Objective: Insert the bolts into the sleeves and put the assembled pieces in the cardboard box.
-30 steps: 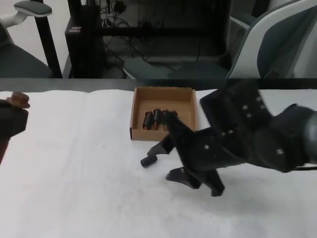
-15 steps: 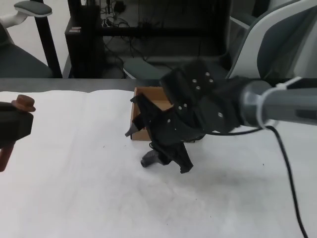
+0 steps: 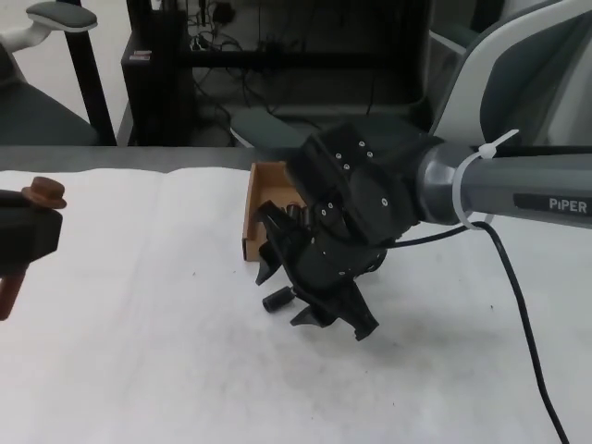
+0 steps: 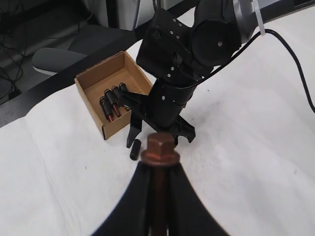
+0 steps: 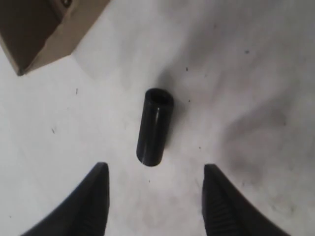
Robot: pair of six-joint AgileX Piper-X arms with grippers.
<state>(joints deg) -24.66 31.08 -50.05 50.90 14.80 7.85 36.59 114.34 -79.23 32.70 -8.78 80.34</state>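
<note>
Hand [image 5: 155, 172] of right arm hovers spread over sleeve [image 5: 155, 127], apparently clear.

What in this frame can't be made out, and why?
High view: cardboard box interior, mostly covered by the right arm.
Left wrist view: bolt shank, hidden between fingers of the left hand.
Right wrist view: cardboard box cut off by the edge; sleeve bore too dark to see.

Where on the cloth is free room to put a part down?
Free: the cloth left of the box, and the strip nearer than the sleeve. Crowded: in front of the box, where the right arm hangs over the sleeve.
</note>
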